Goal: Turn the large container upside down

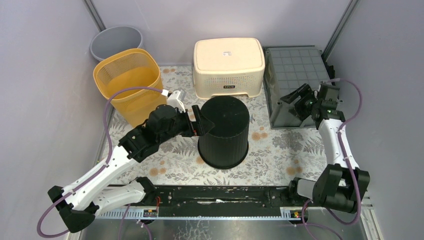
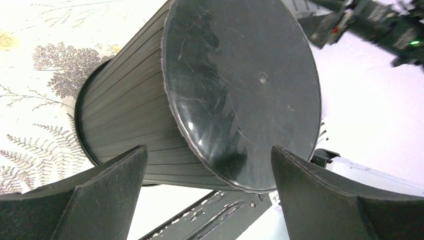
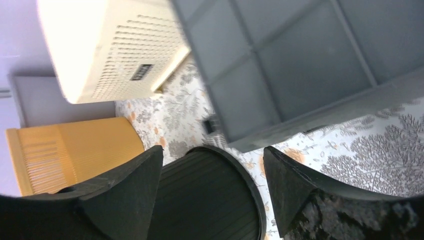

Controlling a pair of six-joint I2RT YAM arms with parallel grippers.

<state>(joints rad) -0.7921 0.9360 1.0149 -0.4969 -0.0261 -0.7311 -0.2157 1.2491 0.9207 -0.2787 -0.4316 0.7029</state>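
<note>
Large grey container [image 1: 295, 82] inverted, back right of table [image 1: 280, 145].

Its gridded base faces up. The left edge is just beside the cream container [image 1: 228, 67] and the right edge is near the wall. The right gripper [image 1: 296, 104] is over the near-left corner, jaws apart, holding nothing. The left gripper [image 1: 198, 122] is spread wide beside the inverted black bin [image 1: 225, 127]. Patterned table shows between bin and container.

Plain pale lilac-grey walls [image 1: 45, 60] close the bench [image 1: 280, 145] in on three sides, the back one well beyond both the left tool [image 1: 196, 121] and the right tool [image 1: 296, 102], with slanting metal posts [image 1: 94, 15] in the two far corners. A white cloth [image 1: 170, 165] printed with grey ferns and orange blossoms covers the bench beneath both tools, under soft, even light that casts only faint shadows.
</note>
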